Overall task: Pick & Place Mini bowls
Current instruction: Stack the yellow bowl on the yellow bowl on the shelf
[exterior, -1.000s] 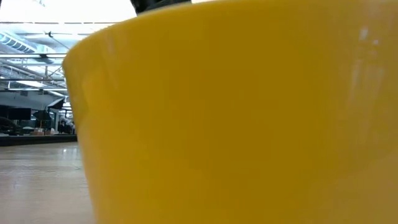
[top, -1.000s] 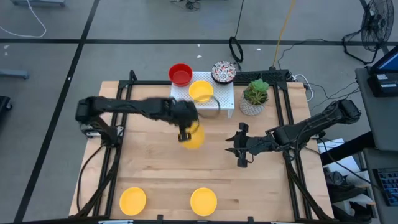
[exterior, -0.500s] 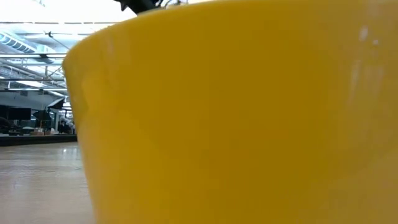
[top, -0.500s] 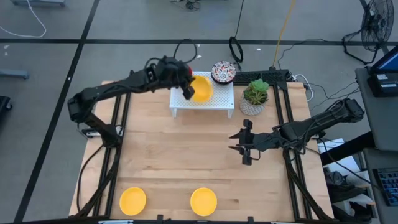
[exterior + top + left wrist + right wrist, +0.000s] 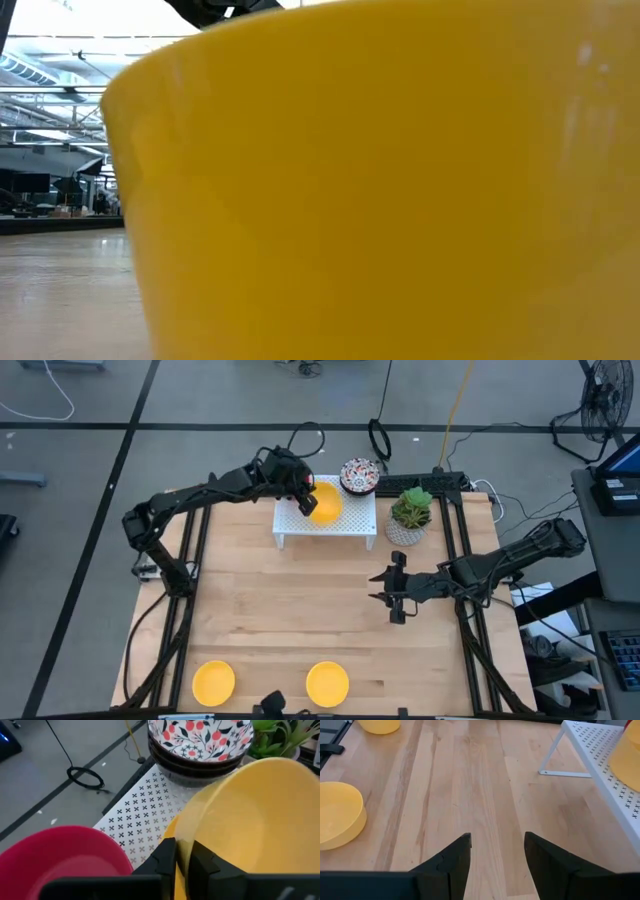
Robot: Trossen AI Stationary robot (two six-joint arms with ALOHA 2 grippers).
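My left gripper [image 5: 304,501] is over the white rack [image 5: 345,528] at the table's far side, shut on a yellow bowl [image 5: 325,503]. In the left wrist view a second yellow bowl [image 5: 170,831] shows just below the held one. A red bowl [image 5: 55,857] and a stack of floral bowls [image 5: 359,475] also stand on the rack. Two more yellow bowls [image 5: 214,682] [image 5: 327,683] rest on the table near its near edge; one fills the low view [image 5: 380,190]. My right gripper [image 5: 389,592] is open over the table's right middle, touching nothing. My left gripper pinches the yellow bowl by its rim [image 5: 186,827], on the side toward the red bowl. One finger [image 5: 202,862] is inside the bowl and one finger [image 5: 164,857] is outside. The bowl sits over the other yellow bowl on the rack; whether it rests in it I cannot tell.
A white pot with a green plant [image 5: 410,515] stands right of the rack. Black frame rails [image 5: 462,575] run along the table's left and right sides. Bare wood lies between the rack and the two near yellow bowls.
My left gripper carried the yellow bowl from above the table's middle toward the far edge and onto the rack, over the yellow bowl standing there; in the last half second it barely shifted. My right gripper stayed about where it was, open.
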